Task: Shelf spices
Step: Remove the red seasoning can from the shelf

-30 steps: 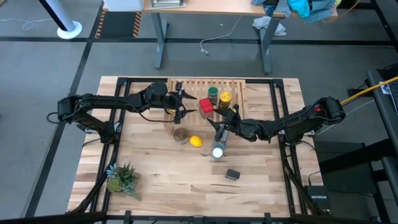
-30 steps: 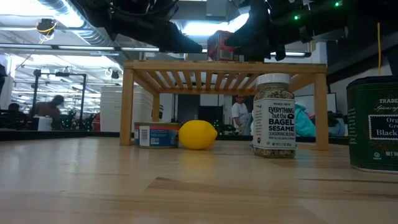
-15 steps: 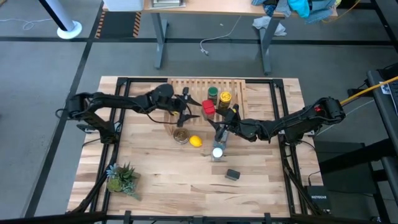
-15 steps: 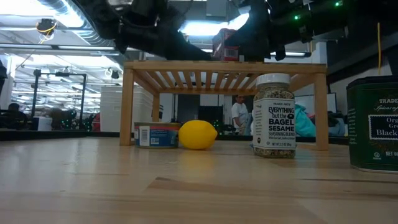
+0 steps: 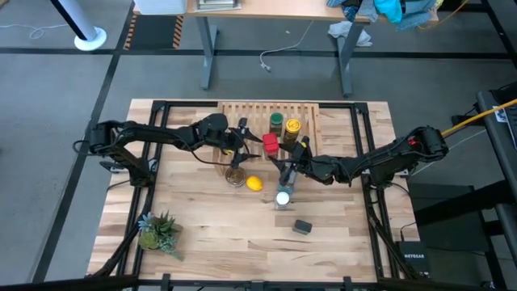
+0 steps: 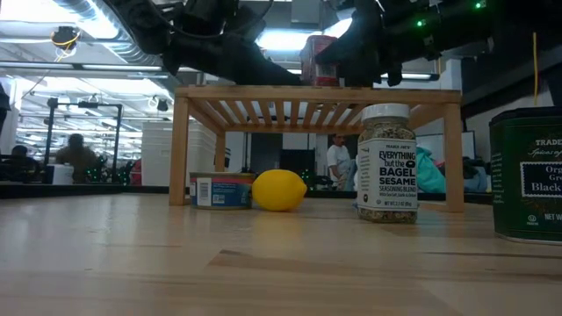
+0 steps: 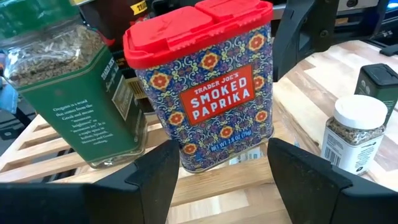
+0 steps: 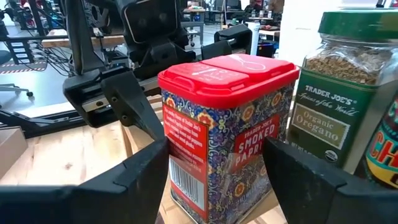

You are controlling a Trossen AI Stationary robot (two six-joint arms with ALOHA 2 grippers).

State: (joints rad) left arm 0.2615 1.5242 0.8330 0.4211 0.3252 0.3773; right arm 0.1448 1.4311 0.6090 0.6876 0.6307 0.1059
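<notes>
Both tools face the smoked paprika tin (image 7: 202, 84) on the shelf (image 5: 250, 113) from opposite sides: the left tool (image 5: 249, 143) and right tool (image 5: 292, 156) each stand spread, fingers clear of it. The oregano jar (image 8: 339, 93) stands just beside the tin; the bagel-seasoning jar (image 6: 386, 162) sits on the surface (image 5: 210, 234)

Overhead, table-level, two close wrist views; all share red tin (image 5: 270, 143).

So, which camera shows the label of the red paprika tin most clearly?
The left wrist view: the red tin faces it squarely, "Smoked Paprika" readable. The right wrist view shows it angled, part of the label hidden. The high view shows only its lid; the low view a partial glimpse.
</notes>
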